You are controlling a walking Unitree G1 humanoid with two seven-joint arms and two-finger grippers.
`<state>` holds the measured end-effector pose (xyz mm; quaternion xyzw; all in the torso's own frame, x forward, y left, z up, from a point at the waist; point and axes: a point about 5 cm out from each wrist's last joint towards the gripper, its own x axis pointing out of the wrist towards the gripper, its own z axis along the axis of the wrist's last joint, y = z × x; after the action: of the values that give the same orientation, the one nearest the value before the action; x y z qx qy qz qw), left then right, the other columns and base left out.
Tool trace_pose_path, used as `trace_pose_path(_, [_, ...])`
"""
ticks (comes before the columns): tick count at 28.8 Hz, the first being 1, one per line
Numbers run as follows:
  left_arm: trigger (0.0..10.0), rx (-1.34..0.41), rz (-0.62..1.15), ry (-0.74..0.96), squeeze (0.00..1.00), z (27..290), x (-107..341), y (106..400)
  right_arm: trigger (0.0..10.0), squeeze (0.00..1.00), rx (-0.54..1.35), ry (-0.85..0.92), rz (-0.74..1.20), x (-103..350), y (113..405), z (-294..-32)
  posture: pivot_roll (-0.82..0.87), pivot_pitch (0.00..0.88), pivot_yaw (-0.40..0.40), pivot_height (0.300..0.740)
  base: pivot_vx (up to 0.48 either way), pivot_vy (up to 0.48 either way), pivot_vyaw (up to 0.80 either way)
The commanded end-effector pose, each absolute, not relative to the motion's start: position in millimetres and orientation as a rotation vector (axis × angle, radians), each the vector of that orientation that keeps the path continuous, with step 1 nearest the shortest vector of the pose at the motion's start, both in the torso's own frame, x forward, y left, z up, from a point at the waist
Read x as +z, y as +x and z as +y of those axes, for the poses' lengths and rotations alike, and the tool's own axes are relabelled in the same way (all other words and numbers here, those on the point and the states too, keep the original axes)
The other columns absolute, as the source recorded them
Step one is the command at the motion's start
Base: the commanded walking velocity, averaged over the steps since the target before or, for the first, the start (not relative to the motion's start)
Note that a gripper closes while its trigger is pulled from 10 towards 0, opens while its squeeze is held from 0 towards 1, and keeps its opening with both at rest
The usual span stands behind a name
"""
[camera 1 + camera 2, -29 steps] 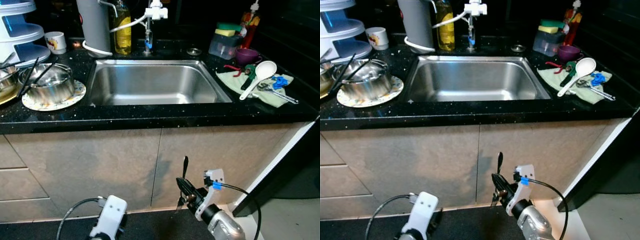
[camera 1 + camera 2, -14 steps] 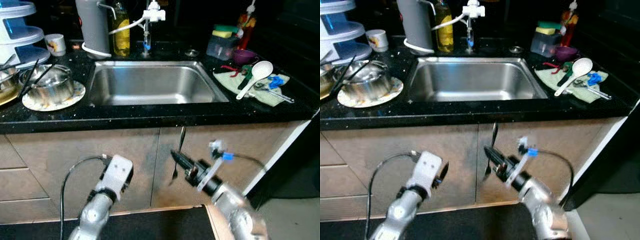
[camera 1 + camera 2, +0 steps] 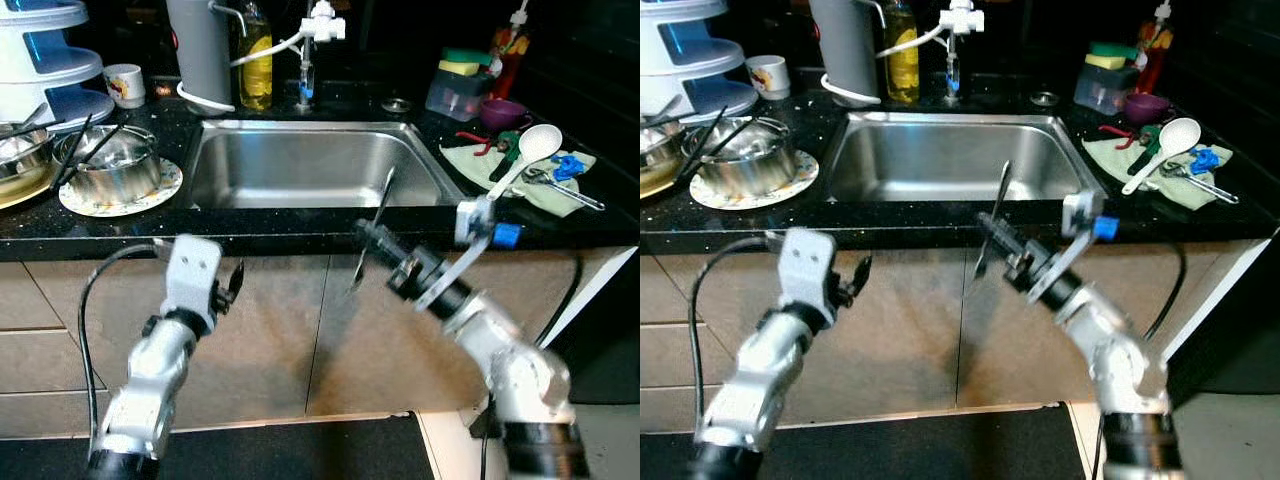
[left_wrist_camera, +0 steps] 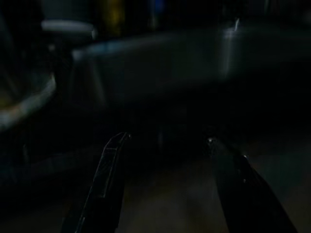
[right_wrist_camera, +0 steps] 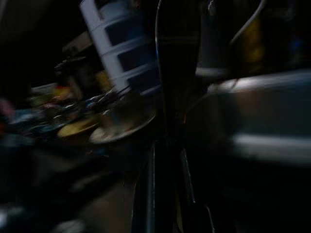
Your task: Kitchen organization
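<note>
My right gripper (image 3: 370, 234) is shut on a slim dark metal utensil (image 3: 385, 192), fork-like, held nearly upright and slightly tilted just in front of the counter's front edge, at the steel sink (image 3: 300, 126). In the blurred right wrist view the utensil (image 5: 175, 73) runs up between the fingers (image 5: 145, 194). My left gripper (image 3: 232, 284) is raised to the left, below the counter edge before the cabinet doors, open with nothing in it; its two fingers (image 4: 109, 174) stand well apart in the dark left wrist view.
Left of the sink, a steel bowl with chopsticks (image 3: 108, 168) sits on a plate, beside a white tiered rack (image 3: 40, 55) and a mug (image 3: 125, 84). Right of the sink lie a white spoon (image 3: 527, 146) and tools on a green cloth. Bottles stand behind the sink.
Both arms have risen from below the counter top to counter height. The right gripper has carried the utensil up to the sink's front edge.
</note>
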<state>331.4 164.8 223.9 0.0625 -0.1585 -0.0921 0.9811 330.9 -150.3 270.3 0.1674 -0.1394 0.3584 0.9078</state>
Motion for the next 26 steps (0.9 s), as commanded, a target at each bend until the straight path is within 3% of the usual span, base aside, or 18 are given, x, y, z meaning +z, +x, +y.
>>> trace_pose_path(1, [10.0,-0.197,-0.313,0.117,0.00,165.3,227.4,331.2,10.0,0.00,0.684,0.321,-0.275,267.4,334.4,-154.4,-0.05,0.115,-0.053,0.740,0.000,0.000,0.00])
trace_pose_path(3, [10.0,-0.120,-0.318,0.162,0.00,169.7,242.1,340.9,10.0,0.00,0.483,0.352,-0.365,284.4,348.5,-164.1,-0.04,0.105,-0.051,0.740,0.000,0.000,0.00])
trace_pose_path(5, [10.0,-0.120,-0.318,0.162,0.00,169.7,242.1,340.9,10.0,0.00,0.483,0.352,-0.365,284.4,348.5,-164.1,-0.04,0.105,-0.051,0.740,0.000,0.000,0.00])
trace_pose_path(8, [10.0,-0.051,-0.340,0.177,0.00,176.5,255.5,348.4,10.0,0.00,0.256,0.371,-0.418,292.8,360.1,-180.1,-0.05,0.104,-0.050,0.740,0.000,0.000,0.00])
trace_pose_path(10, [10.0,-0.051,-0.340,0.177,0.00,176.5,255.5,348.4,10.0,0.00,0.256,0.371,-0.418,292.8,360.1,-180.1,-0.05,0.104,-0.050,0.740,0.000,0.000,0.00])
trace_pose_path(15, [10.0,0.017,-0.342,0.236,0.00,183.0,266.4,354.1,10.0,0.00,0.232,0.102,-0.446,291.3,359.4,-168.3,-0.04,0.099,-0.047,0.740,0.000,0.000,0.00])
trace_pose_path(26, [10.0,-0.033,-0.405,0.224,0.00,174.4,275.2,354.0,10.0,0.00,0.180,-0.050,-0.512,284.7,355.0,-158.9,-0.05,0.101,-0.028,0.740,0.000,0.000,0.00])
